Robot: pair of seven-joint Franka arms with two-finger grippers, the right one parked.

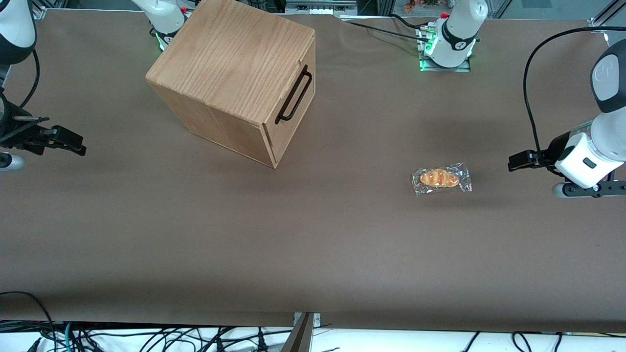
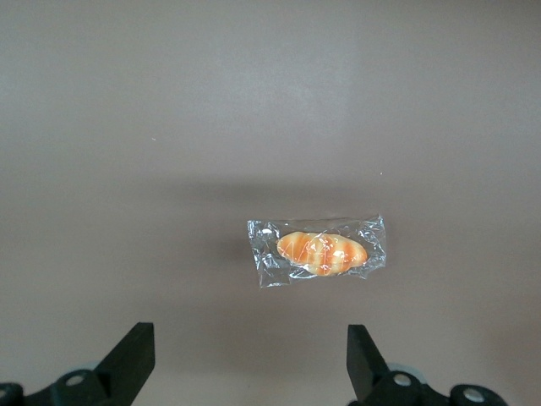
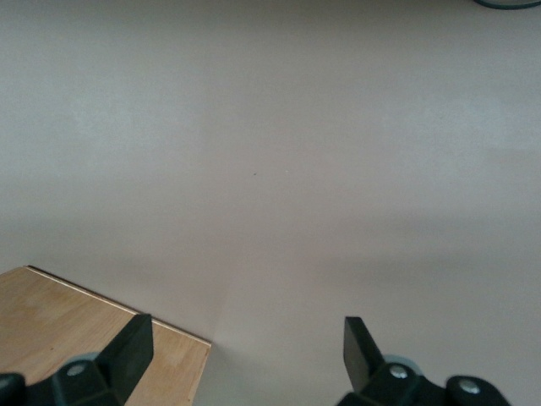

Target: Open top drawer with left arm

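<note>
Brown desk (image 1: 313,244), one covering sheet, seen from the front camera.

Oak cabinet (image 1: 230,80) stands toward the parked arm's end of the desk, turned at an angle to the desk edges. Its top drawer (image 1: 293,105) sits flush with the cabinet front, closed. Black bar handle (image 1: 294,94) runs along the drawer's front panel; nothing touches it.

Left arm (image 1: 604,122) is at the working arm's end of the desk, well apart from the cabinet. White wrist block visible, black cable looping above it. Its end effector (image 1: 519,160) hangs above the desk, pointing almost straight down at it, holding nothing. In the left wrist view the two black fingers (image 2: 131,359) are spread wide, with bare desk surface between them.

A wrapped bread roll (image 1: 441,179) in clear plastic lies flat on the desk, between the end effector and the cabinet and much nearer the end effector. It is also nearer the front camera than the drawer. The left wrist view shows the same roll (image 2: 321,252) ahead of the spread fingers, not between them, apart from both.

Right wrist view shows a corner of the cabinet top (image 3: 76,326) and bare desk.
</note>
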